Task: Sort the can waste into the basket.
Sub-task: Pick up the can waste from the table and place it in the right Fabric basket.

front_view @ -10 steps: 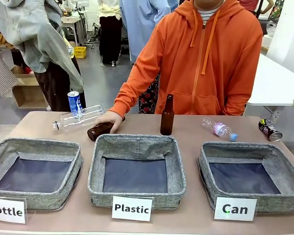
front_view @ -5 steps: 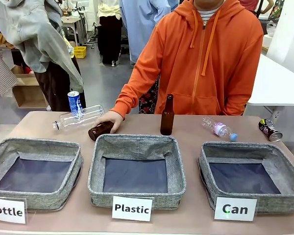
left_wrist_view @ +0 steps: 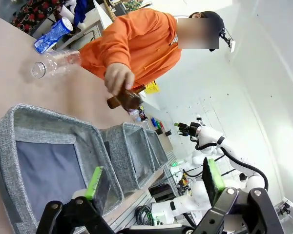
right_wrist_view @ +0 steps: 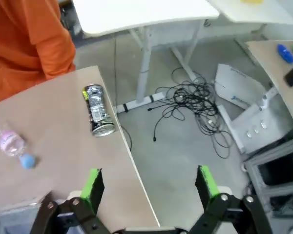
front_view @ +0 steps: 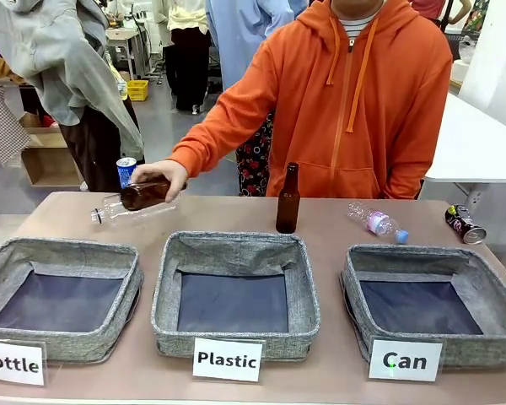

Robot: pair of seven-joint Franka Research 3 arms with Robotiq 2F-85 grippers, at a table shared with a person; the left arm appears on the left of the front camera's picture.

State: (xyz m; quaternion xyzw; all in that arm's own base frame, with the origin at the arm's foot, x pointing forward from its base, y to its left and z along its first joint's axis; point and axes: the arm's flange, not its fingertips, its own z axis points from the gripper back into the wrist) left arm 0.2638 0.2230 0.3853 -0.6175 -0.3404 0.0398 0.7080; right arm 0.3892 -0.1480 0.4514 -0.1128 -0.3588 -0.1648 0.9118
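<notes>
Two dented metal drink cans wait on the tan table (front_view: 329, 221). The black can (front_view: 465, 224), printed in pink and white, lies on its side at the far right corner. The blue and white can (front_view: 126, 171) stands upright at the far left edge, well apart from it. The basket marked "Can" (front_view: 354, 291) sits at the near right, just in front of the black can, and we see nothing inside it but dark lining. We judge the sorting not yet begun: both cans are left to move.

Our left gripper (left_wrist_view: 154, 180) hangs spread wide with nothing between its green pads (left_wrist_view: 94, 183), above the near left basket (front_view: 8, 253), signed "Bottle". Our right gripper (right_wrist_view: 149, 184) is likewise spread and empty, near the table's right edge, with the black can ahead of it.

All three baskets are square and shallow, made of coarse grey woven fabric with soft, slightly sagging walls. The middle basket (front_view: 164, 295) is signed "Plastic".

Across the table a person in an orange hoodie holds a brown glass bottle (front_view: 143, 195) in one hand (front_view: 164, 173), above a clear plastic bottle (front_view: 118, 209) lying on its side. Another brown bottle (front_view: 287, 199) stands upright at the far middle. A small clear bottle (front_view: 376, 222) with a blue cap lies to its right.
</notes>
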